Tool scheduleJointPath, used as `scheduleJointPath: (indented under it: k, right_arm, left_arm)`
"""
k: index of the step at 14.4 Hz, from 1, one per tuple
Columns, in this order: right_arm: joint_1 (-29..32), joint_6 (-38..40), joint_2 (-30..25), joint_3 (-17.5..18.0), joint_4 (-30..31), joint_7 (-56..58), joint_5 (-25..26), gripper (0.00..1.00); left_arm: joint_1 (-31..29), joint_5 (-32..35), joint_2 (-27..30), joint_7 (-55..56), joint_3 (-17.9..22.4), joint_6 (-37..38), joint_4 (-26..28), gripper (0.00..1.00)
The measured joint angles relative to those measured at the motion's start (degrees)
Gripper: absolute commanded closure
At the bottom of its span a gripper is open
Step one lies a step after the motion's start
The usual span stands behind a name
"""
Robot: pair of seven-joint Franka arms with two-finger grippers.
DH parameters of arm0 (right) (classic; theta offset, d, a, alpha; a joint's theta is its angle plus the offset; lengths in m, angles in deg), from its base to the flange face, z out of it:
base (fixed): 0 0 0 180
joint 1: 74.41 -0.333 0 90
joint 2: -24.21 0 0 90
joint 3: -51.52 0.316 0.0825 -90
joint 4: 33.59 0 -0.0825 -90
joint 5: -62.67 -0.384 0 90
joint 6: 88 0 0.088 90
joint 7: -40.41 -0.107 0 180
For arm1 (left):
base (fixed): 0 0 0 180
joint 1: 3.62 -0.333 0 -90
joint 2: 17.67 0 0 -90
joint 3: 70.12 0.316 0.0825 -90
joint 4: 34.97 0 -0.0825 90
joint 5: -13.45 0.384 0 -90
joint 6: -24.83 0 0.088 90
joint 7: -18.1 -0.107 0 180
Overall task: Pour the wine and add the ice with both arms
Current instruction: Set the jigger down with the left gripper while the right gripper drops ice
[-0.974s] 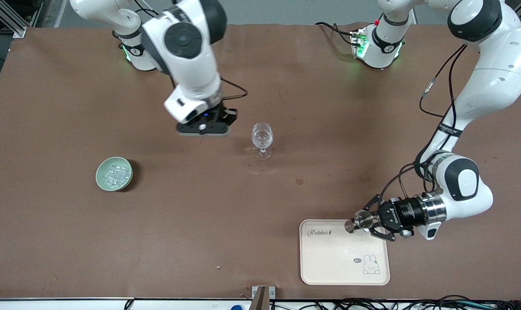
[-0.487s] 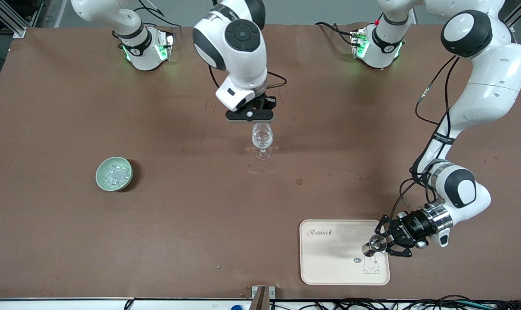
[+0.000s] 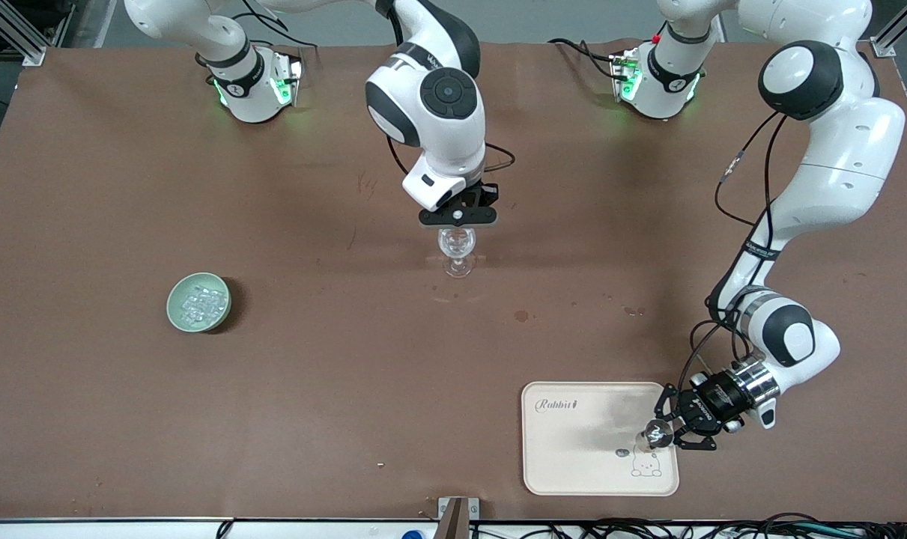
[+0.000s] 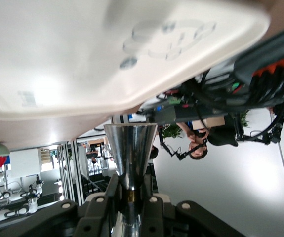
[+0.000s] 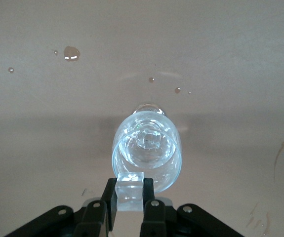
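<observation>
Over the stemmed wine glass point(image 3: 457, 253) at the middle of the brown table point(image 3: 333, 374), my right gripper point(image 3: 457, 218) hangs with its fingers point(image 5: 148, 203) pinching one clear ice cube point(image 5: 130, 190). In the right wrist view the cube sits between my fingertips just above the glass's rim, and a little clear liquid already lies in the bottom of the glass. Small droplets point(image 5: 71, 52) dot the table just past the glass from my fingers.

The rest of the ice point(image 3: 201, 303) lies heaped in the pale green bowl point(image 3: 177, 311), well apart from my right fingers, toward the right arm's end of the table and nearer the front camera than the glass.

My left gripper point(image 3: 666, 429) is low over the cream tray point(image 3: 565, 464), at the edge toward the left arm's end of the table. Its fingers point(image 4: 110, 193) are pressed onto the narrow neck of a shiny metal cup-shaped vessel point(image 4: 130, 151), which flares out past my fingertips with its wide mouth pointing toward the tray. The tray carries the printed word "Rabbit" point(image 3: 555, 405) and a small rabbit drawing point(image 3: 646, 466); the drawing is just beside the vessel's mouth. I cannot tell whether the vessel touches the tray.
</observation>
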Motion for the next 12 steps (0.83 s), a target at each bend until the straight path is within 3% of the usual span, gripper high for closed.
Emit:
scheduleJointPath:
  k: [7,12]
  right_arm:
    - [0.01,-0.4,0.44,-0.26,-0.42,0.07,2.38,0.95]
    - [-0.08,-1.75,1.17,-0.24,-0.41,0.1,2.4,0.86]
  left_arm:
    - [0.29,0.0,-1.89,0.01,1.5,0.03,-0.05,0.99]
    - [0.97,-0.38,-2.94,0.08,1.5,0.61,-0.02,0.98]
